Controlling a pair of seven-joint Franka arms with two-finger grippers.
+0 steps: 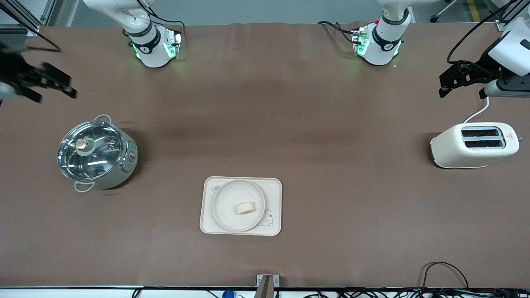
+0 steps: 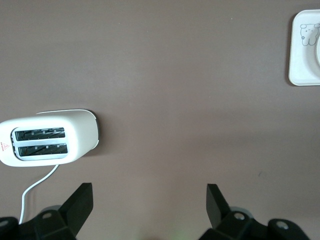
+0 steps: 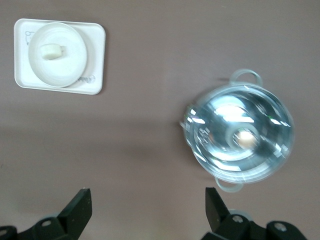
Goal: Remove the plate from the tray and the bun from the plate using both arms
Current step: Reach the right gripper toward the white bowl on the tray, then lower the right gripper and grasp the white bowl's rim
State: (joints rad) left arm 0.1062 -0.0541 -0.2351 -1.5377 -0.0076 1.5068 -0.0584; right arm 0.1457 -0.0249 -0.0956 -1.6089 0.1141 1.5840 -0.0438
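The round cream plate lies on the rectangular cream tray, in the part of the table nearest the front camera. The small pale bun lies on the plate. The right wrist view also shows the plate, the bun and the tray. My right gripper is open and empty, up over the table's edge at the right arm's end, above the pot; its own view shows only cloth between the jaws. My left gripper is open and empty over the left arm's end, above the toaster; its own view shows bare cloth.
A steel pot with a glass lid stands toward the right arm's end and shows in the right wrist view. A cream toaster with a white cord stands toward the left arm's end. Brown cloth covers the table.
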